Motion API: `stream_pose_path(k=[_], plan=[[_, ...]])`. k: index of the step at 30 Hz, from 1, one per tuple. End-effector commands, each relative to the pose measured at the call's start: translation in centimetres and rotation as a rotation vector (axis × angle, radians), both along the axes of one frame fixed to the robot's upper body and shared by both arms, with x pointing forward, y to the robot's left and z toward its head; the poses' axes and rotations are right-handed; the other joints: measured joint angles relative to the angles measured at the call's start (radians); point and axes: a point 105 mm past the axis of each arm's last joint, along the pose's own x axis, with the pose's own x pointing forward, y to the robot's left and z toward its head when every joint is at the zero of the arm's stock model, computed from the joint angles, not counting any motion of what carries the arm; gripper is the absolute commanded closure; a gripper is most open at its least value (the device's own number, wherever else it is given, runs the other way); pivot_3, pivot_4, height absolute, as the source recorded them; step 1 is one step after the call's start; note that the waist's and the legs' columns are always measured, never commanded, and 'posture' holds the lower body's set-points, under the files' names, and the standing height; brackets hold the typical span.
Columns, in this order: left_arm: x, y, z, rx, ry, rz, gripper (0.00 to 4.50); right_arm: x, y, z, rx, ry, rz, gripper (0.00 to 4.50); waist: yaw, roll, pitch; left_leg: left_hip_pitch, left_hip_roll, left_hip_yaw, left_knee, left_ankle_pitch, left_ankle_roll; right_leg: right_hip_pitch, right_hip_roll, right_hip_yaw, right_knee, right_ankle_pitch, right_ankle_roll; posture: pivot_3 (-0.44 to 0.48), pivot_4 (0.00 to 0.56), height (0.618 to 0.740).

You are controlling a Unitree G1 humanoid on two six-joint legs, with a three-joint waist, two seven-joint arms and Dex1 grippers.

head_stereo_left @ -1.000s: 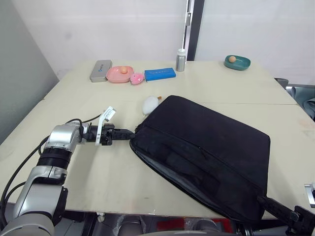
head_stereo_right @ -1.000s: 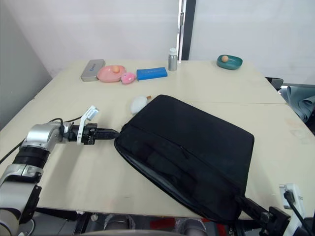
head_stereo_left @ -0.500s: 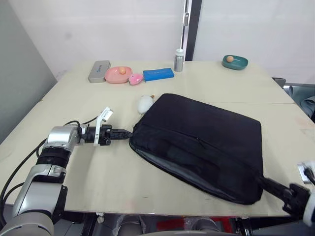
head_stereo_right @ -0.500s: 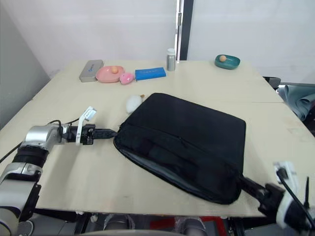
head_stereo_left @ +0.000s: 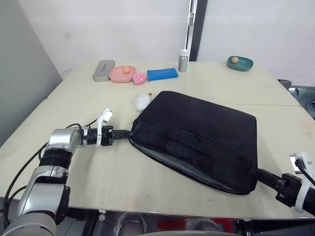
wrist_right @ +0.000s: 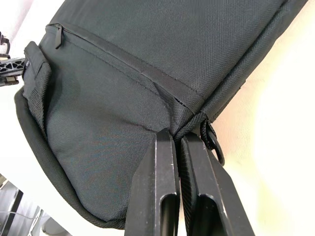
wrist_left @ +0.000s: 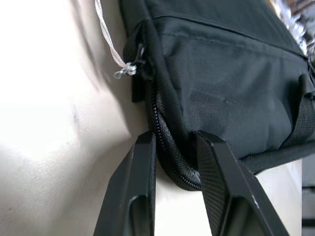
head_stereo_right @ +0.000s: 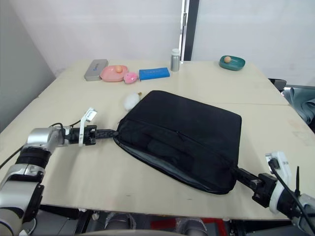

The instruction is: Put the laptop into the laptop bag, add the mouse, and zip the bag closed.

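Observation:
The black laptop bag [head_stereo_left: 202, 132] lies flat on the beige table, its long zipper edge towards me and partly gaping, showing grey lining. My left gripper [head_stereo_left: 125, 133] is partly open around the bag's left corner; the left wrist view shows the zipper edge [wrist_left: 170, 147] between its fingers. At the near right corner, my right gripper [head_stereo_left: 257, 173] is shut on the bag's end tab [wrist_right: 189, 125]. The laptop and the mouse are out of view.
A white-and-yellow plush [head_stereo_left: 142, 101] lies against the bag's far left corner. Along the back stand a grey tin case [head_stereo_left: 103, 70], pink dish [head_stereo_left: 121, 73], pink toy [head_stereo_left: 139, 78], blue box [head_stereo_left: 162, 74], silver bottle [head_stereo_left: 183, 60] and green dish [head_stereo_left: 239, 62]. The table's front edge [head_stereo_left: 147, 212] is close.
The camera view has shifted. The right gripper, holding the bag's near right corner, has come up from the table's front edge, and the bag now lies flatter and further onto the table.

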Motion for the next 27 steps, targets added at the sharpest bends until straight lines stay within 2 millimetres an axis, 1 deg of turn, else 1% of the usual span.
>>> stream_pose_path(k=[1, 2, 5, 8, 11, 14, 18, 19, 20, 21, 23, 27], plan=[[0.9, -0.5, 0.6, -0.002, -0.035, 0.016, 1.65, 0.0, 0.9, 1.1, 0.015, -0.054, 0.044, 4.5, 0.002, 0.0, 0.0, 0.0, 0.0, 0.0, 0.0, 0.0, 0.0, 0.001, 0.0, 0.0, 0.0, 0.0, 0.0, 0.0, 0.15, 0.74], [1.1, -0.5, 0.7, -0.007, -0.035, 0.026, 1.25, 0.0, 0.9, 1.1, 0.015, -0.056, 0.043, 4.5, 0.004, 0.0, 0.0, 0.001, 0.0, 0.0, 0.0, 0.0, 0.0, 0.001, 0.0, 0.0, 0.0, 0.0, 0.0, 0.0, 0.15, 0.74], [1.3, -0.7, 1.0, -0.039, -0.021, 0.031, 0.27, -0.2, 0.8, 1.2, 0.016, -0.061, 0.037, 4.5, 0.004, 0.001, -0.001, 0.001, 0.0, 0.0, 0.001, 0.0, 0.0, 0.002, 0.0, 0.0, 0.001, 0.0, 0.0, 0.0, 0.15, 0.74], [1.1, -1.3, 1.3, -0.083, 0.007, 0.006, 0.27, -0.3, 0.7, 1.2, 0.015, -0.063, 0.025, 4.5, 0.005, 0.002, -0.001, 0.001, 0.0, 0.0, 0.002, 0.0, 0.0, 0.002, 0.0, 0.0, 0.002, 0.0, 0.0, 0.0, 0.15, 0.74], [0.2, -2.3, 1.3, -0.114, 0.029, -0.065, 0.27, -0.3, 0.8, 1.1, 0.018, -0.068, 0.021, 4.5, 0.004, 0.002, -0.001, 0.001, 0.0, 0.0, 0.002, 0.0, 0.0, 0.001, 0.0, 0.0, 0.001, 0.0, 0.0, 0.0, 0.15, 0.74], [-0.1, -2.5, 0.8, -0.087, 0.057, -0.077, 1.06, -0.3, 0.8, 1.1, 0.019, -0.071, 0.019, 4.5, 0.003, 0.002, -0.001, 0.001, 0.0, 0.0, 0.001, 0.0, 0.0, 0.001, 0.0, 0.0, -0.001, 0.0, 0.0, 0.0, 0.15, 0.74], [-0.2, -2.3, 1.2, -0.094, 0.068, -0.086, 2.49, -0.2, 0.8, 1.2, 0.019, -0.077, 0.018, 4.5, 0.001, 0.002, -0.001, 0.0, 0.0, 0.0, 0.0, 0.0, 0.0, 0.001, 0.0, 0.0, -0.001, 0.0, 0.0, 0.0, 0.15, 0.74], [-0.1, -2.2, 1.3, -0.09, 0.067, -0.081, 2.84, -0.1, 0.7, 1.2, 0.019, -0.078, 0.018, 4.5, 0.001, 0.002, -0.001, 0.0, 0.0, 0.0, 0.0, 0.0, 0.0, 0.001, 0.0, 0.0, -0.001, 0.0, 0.0, 0.0, 0.15, 0.74], [0.0, -2.1, 1.2, -0.079, 0.065, -0.07, 3.07, -0.1, 0.7, 1.2, 0.019, -0.079, 0.017, 4.5, 0.0, 0.002, -0.001, 0.0, 0.0, 0.0, 0.0, 0.0, 0.0, 0.001, 0.0, 0.0, -0.001, 0.0, 0.0, 0.0, 0.15, 0.74], [0.3, -1.8, 1.1, -0.061, 0.059, -0.054, 3.56, 0.0, 0.8, 1.2, 0.018, -0.08, 0.02, 4.5, 0.0, 0.002, -0.001, 0.0, 0.0, 0.0, 0.0, 0.0, 0.0, 0.001, 0.0, 0.0, -0.001, 0.0, 0.0, 0.0, 0.15, 0.74], [0.6, -1.3, 1.2, -0.042, 0.043, -0.029, 4.17, 0.1, 0.9, 1.1, 0.018, -0.079, 0.026, 4.5, -0.002, 0.002, -0.001, 0.0, 0.0, 0.0, 0.0, 0.0, 0.0, 0.001, 0.0, 0.0, -0.001, 0.0, 0.0, 0.0, 0.15, 0.74], [0.5, 0.3, 2.4, -0.049, 0.018, -0.016, 4.17, 0.2, 0.8, 1.0, 0.019, -0.077, 0.028, 4.5, -0.009, 0.002, -0.001, 0.001, 0.0, 0.0, 0.0, 0.0, 0.0, 0.001, 0.0, 0.0, -0.001, 0.0, 0.0, 0.0, 0.15, 0.74]])
